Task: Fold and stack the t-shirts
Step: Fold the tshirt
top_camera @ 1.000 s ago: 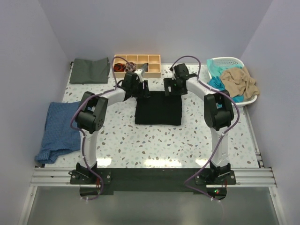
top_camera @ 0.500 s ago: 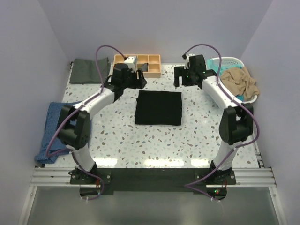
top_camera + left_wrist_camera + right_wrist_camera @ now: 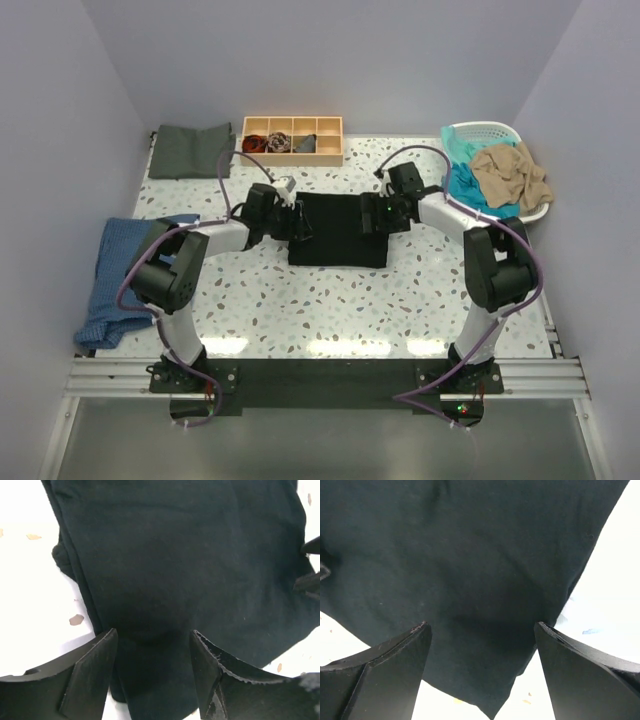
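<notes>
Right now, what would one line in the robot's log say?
black shirt: folded | left gripper: open over its left edge | right gripper: open over its right edge | basket: teal shirt, tan shirt

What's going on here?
Both arms are down at the folded black t-shirt mid-table. The left arm is at its left edge and the right arm at its right edge, jaws open over the fabric, nothing gripped. A folded grey-green shirt lies far left. The teal shirt and tan shirt sit in the white basket.
</notes>
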`<state>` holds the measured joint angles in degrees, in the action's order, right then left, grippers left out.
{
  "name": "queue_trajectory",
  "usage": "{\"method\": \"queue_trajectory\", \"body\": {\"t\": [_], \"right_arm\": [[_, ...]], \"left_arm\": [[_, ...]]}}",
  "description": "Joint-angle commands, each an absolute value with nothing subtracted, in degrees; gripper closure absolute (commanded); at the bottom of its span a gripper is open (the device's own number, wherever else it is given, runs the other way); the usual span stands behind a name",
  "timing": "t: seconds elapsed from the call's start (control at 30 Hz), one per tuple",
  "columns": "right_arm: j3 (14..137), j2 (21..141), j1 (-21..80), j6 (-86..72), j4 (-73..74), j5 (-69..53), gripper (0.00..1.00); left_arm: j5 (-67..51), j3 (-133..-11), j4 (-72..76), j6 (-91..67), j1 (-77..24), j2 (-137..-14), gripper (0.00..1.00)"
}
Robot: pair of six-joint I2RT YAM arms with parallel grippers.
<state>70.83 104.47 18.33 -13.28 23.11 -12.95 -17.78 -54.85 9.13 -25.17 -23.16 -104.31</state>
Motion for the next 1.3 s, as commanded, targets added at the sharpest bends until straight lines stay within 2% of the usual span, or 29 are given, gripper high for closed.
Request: {"method": "queue_trajectory", "body": {"t": [0.0,0.13,0.37,0.4,0.43,0.53,0.9,1.13,1.27], "right_arm": [[71.45,104.06,18.19,-14.15,23.28,-9.50,0.12],[73.82,105.47,18.11,-13.18,28.55,-5.02,0.12],[71.89,98.53,18.19,-12.92,25.05,-4.66,0.12],[71.98,97.31,18.11,-12.75,25.48,-4.48,0.12],[72.07,96.77,18.11,-12.48,25.84,-4.22,0.12],[72.60,95.89,18.11,-11.78,26.63,-4.39,0.11],[71.54,95.27,18.11,-11.25,26.90,-4.13,0.11],[70.75,95.27,18.11,-11.07,26.81,-3.43,0.11],[70.40,95.71,17.93,-10.99,26.46,-3.17,0.11]], "left_arm": [[-14.69,-55.98,9.42,-26.46,-23.38,-105.99,0.36],[-9.06,-55.72,4.93,-26.02,-23.38,-105.30,0.36],[-6.76,-54.58,5.01,-24.88,-23.38,-96.69,0.29],[-6.94,-54.58,5.36,-24.70,-23.29,-94.85,0.26],[-6.94,-54.58,5.62,-24.44,-23.20,-94.05,0.12],[-7.73,-54.93,5.89,-23.82,-22.94,-92.20,0.00],[-7.20,-52.73,6.76,-23.65,-22.50,-97.46,0.00],[-12.21,-53.61,8.96,-23.91,-22.50,-103.61,0.00],[-18.96,-53.09,11.59,-25.31,-22.85,-106.87,0.00]]}}
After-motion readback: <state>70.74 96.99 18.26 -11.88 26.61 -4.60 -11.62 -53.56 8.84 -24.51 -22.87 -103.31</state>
